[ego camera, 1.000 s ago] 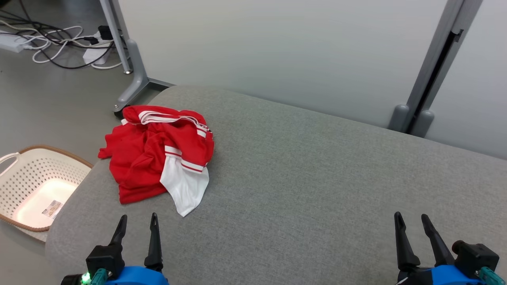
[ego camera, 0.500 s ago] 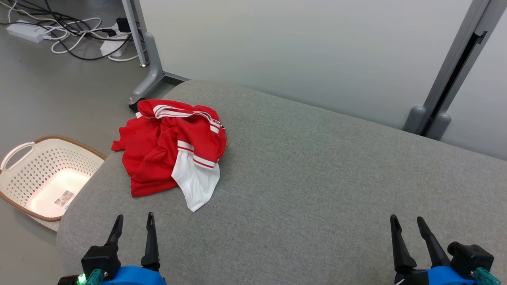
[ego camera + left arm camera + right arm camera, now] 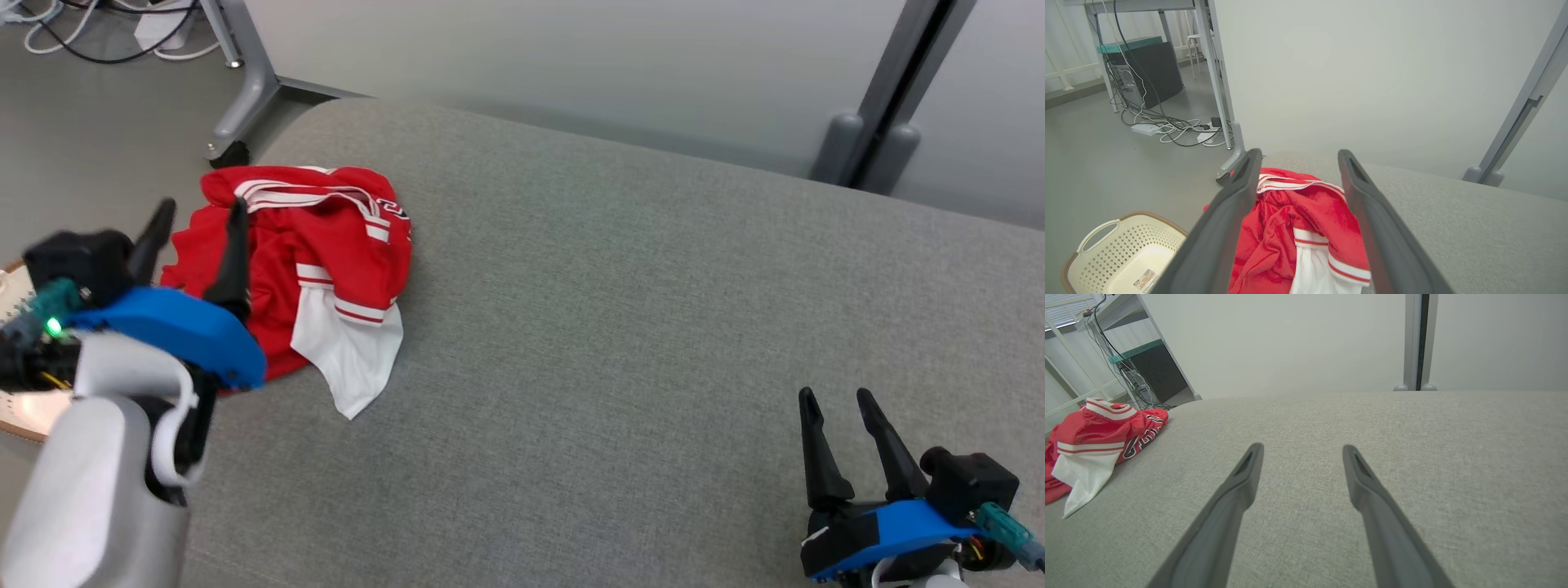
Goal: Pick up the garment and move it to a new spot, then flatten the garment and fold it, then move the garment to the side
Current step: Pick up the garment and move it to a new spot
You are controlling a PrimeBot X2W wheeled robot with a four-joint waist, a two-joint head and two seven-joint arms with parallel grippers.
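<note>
Garment (image 3: 335, 237): red with white stripes, a crumpled heap in the upper left of the head view. It lies on the left end of the grey cushion (image 3: 620, 327), near the rounded corner. Long axis runs roughly top to bottom of the frame, leaning a little to the lower right. Striped band is at the top end; the white flap at the bottom end points toward the lower centre. Dark lettering on the right edge, unreadable.

Left gripper (image 3: 202, 206): jaws wide, nothing held. In the head view it overlaps the heap's left part, and its blue wrist hides the lower left edge. Contact cannot be told. In the left wrist view the heap shows between the fingers.

Right gripper (image 3: 835, 395): lower right of the head view, jaws wide, empty, over the cushion, well apart from the garment.

Surroundings: perforated cream basket (image 3: 1106, 261) on the floor beside the cushion end. Grey frame leg (image 3: 261, 82) and cables (image 3: 1167, 132) at upper left. Grey post (image 3: 841, 143) at upper right, behind the cushion.
</note>
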